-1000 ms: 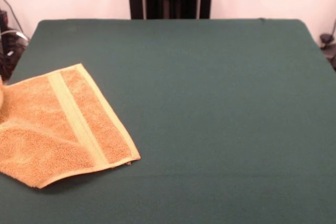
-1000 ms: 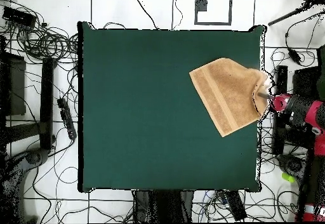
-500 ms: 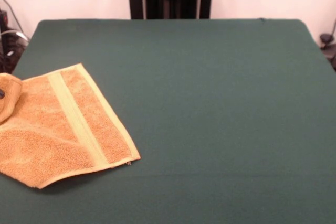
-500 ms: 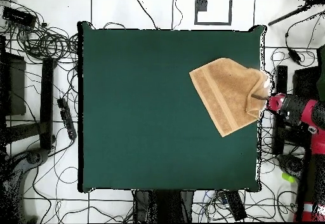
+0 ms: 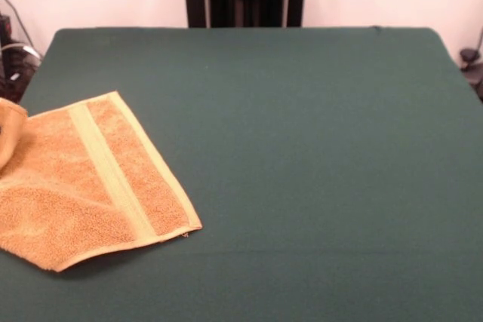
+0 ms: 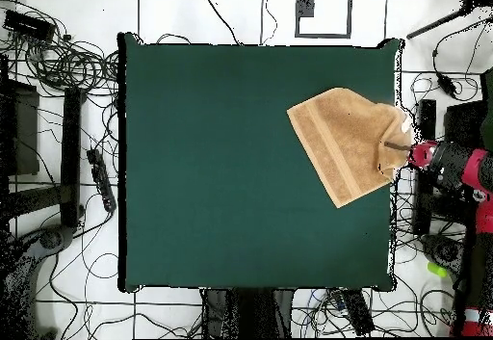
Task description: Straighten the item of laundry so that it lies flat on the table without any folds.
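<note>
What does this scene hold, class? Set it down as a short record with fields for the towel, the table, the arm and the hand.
towel: orange-tan towel with a paler stripe, at the table's edge, one corner raised and folded over
table: dark green table, mostly bare
arm: red and black arm reaching in from beside the table in the overhead view
hand: hand at the towel's raised corner; open or shut cannot be told
task state: not yet flat

An orange-tan towel [image 5: 83,179] with a paler yellow-orange stripe (and matching hem) lies on the plain dark green table [image 5: 317,148].
</note>
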